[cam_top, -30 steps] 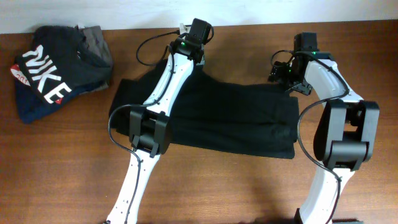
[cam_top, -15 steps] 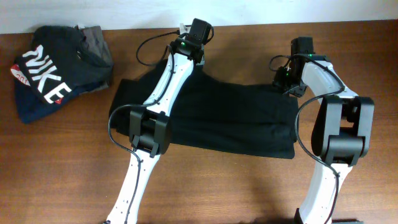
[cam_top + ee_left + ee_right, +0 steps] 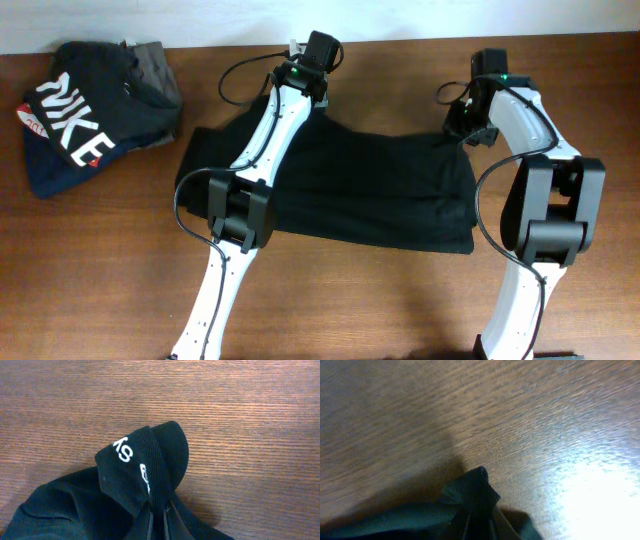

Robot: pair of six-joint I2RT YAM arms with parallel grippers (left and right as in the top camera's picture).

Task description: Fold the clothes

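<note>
Black soft-fabric short-sleeved T-shirt [image 3: 370, 190] lies spread in a wide band on the brown wooden table [image 3: 330, 300], btwn the two arms, w/ its far edge reaching both sets of fingers.

L gripper [image 3: 308, 62] is at the far-L part of that edge. In the L wrist view the L gripper [image 3: 158, 521] has its tips pressed together on a fold of the shirt [image 3: 145, 475]. The fold stands up just beyond the tips, mesh-textured w/ white lettering. Bare wood lies past it.

R gripper [image 3: 470, 125] is at the far-R corner. The R wrist view is blurry, but the R gripper [image 3: 472, 522] is closing on a small bunched peak of the shirt [image 3: 470, 492], w/ wood beyond the tips.

Well off to the L of the L fingers, apart from the shirt: a dark garment w/ big white NIKE lettering [image 3: 75, 120], w/ a grey folded garment [image 3: 155, 65] touching its R side.
</note>
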